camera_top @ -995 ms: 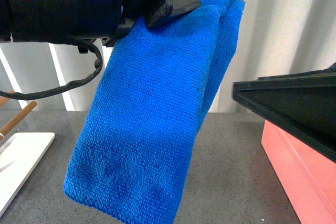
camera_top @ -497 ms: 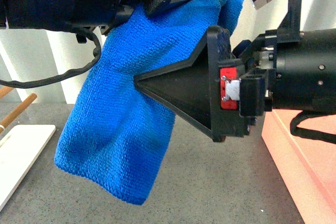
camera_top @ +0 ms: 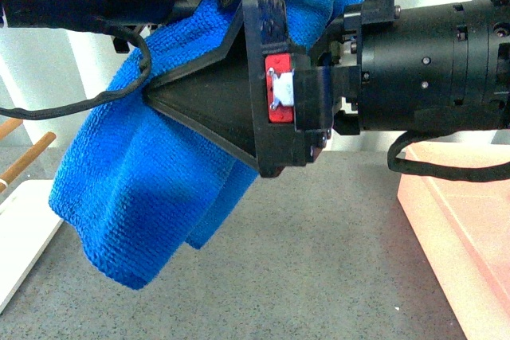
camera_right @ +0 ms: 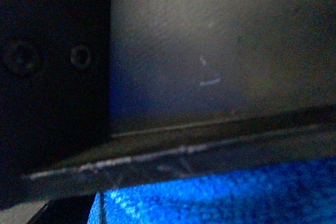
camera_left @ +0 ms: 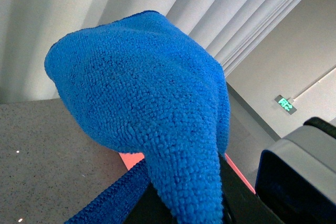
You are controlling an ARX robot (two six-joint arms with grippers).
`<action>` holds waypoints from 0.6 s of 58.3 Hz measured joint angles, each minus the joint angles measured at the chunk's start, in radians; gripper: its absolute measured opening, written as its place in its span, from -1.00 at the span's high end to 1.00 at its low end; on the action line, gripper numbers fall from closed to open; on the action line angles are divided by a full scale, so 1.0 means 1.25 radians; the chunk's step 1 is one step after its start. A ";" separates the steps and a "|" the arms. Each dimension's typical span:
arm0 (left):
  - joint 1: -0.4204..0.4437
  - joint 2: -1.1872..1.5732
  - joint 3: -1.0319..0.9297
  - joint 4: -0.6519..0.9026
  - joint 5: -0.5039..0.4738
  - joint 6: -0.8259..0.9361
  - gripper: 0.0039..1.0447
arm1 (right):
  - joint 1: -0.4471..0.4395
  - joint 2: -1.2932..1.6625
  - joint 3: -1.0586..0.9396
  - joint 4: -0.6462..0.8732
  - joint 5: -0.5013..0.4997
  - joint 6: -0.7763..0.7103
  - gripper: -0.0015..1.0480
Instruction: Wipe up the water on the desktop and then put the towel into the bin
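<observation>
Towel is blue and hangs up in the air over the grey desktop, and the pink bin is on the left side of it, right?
Not quite. The towel is blue and does hang in the air over the grey desktop, but the pink bin is on the right side of it, not the left. The front view shows this.

Pale ribbed wall panels (camera_left: 252, 9), perhaps curtains; green sign (camera_left: 284, 103).
</observation>
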 joint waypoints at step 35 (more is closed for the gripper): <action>0.000 0.000 0.005 0.000 -0.002 0.000 0.88 | -0.003 0.026 0.055 -0.018 0.010 0.062 0.46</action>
